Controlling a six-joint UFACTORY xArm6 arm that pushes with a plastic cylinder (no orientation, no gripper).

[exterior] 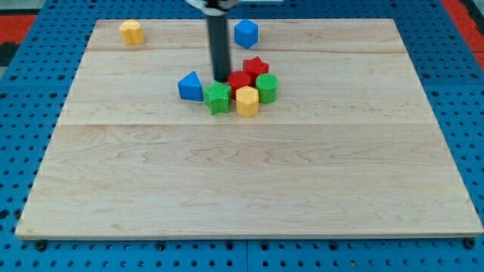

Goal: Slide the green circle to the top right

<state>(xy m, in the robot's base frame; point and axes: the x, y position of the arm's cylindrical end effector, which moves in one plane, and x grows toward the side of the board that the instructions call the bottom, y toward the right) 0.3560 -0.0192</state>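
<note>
The green circle sits at the right end of a tight cluster a little above the board's middle. Touching it are a red star above, a red block to its left and a yellow hexagon below left. A second green block lies at the cluster's left, with a blue triangle beside it. My rod comes down from the view's top; my tip rests just above the second green block, left of the red block, between it and the blue triangle.
A yellow block sits near the board's top left corner. A blue block sits at the top, right of the rod. The wooden board lies on a blue pegboard surface with red areas at the top corners.
</note>
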